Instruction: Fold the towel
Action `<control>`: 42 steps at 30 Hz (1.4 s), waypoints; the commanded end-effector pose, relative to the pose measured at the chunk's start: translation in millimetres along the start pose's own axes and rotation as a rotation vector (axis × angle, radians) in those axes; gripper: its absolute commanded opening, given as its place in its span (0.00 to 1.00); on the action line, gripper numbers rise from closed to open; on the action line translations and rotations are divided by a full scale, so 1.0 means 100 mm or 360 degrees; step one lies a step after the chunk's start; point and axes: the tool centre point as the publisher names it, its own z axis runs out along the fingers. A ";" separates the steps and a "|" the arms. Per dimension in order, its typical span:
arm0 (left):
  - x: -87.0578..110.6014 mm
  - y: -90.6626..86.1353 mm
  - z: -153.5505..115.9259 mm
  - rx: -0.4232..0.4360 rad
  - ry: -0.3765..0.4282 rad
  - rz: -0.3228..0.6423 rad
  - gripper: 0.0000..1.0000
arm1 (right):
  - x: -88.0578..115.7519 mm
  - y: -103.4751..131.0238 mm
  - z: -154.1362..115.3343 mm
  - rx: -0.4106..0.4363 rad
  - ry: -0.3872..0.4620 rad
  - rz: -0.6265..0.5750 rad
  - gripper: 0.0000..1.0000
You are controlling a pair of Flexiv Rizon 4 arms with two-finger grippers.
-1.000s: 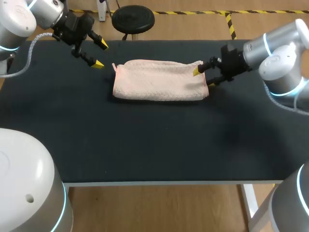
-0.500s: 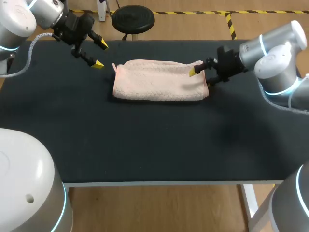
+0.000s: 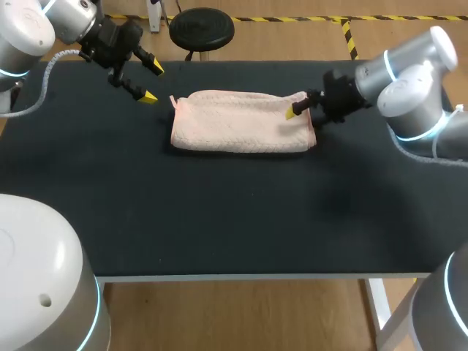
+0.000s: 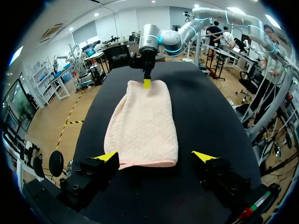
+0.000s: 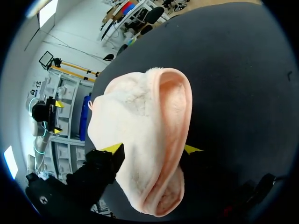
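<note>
A pale pink towel [image 3: 241, 121] lies folded into a long band on the black table [image 3: 219, 219]. My left gripper [image 3: 153, 82] hangs open just off its left end, above the table; in the left wrist view the towel [image 4: 142, 126] stretches away ahead of the gripper [image 4: 155, 156]. My right gripper [image 3: 301, 117] is at the towel's right end, one yellow tip on top of the cloth. In the right wrist view the towel's end [image 5: 140, 140] bulges between both fingers of the gripper [image 5: 153, 149], which are only starting to close around it. My left gripper also shows at the towel's far end.
The wide front part of the table lies bare and dark, with its front edge [image 3: 234, 276] near me. A black stool [image 3: 201, 29] stands beyond the far edge.
My right gripper has slid left onto the towel's right end and its fingers have only begun to close on the cloth. The left arm has not moved.
</note>
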 end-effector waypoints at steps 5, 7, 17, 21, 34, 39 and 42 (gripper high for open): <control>0.00 0.01 0.00 0.0003 -0.0002 0.0003 1.00 | 0.10 0.00 0.00 0.0002 -0.0072 0.0001 0.00; 0.00 0.01 0.00 0.0003 -0.0002 0.0003 1.00 | 0.13 -0.01 0.01 0.0000 -0.0094 -0.0001 0.00; 0.00 0.01 0.00 0.0003 -0.0002 0.0003 1.00 | 0.35 0.03 0.10 -0.0027 -0.0340 -0.0006 0.00; 0.00 0.01 0.00 0.0003 -0.0002 0.0003 1.00 | 0.63 0.17 0.13 -0.0072 -0.0439 -0.0080 0.00; 0.00 0.01 0.00 0.0003 -0.0002 0.0003 1.00 | 1.68 0.49 0.77 -0.0056 -0.0598 -0.0312 0.00; 0.00 0.01 0.00 0.0003 -0.0002 0.0003 1.00 | 1.99 0.43 1.11 -0.0002 -0.0638 -0.0380 0.00; 0.00 0.01 0.00 0.0003 -0.0002 0.0003 1.00 | 2.13 0.37 1.28 0.0036 -0.0647 -0.0394 0.00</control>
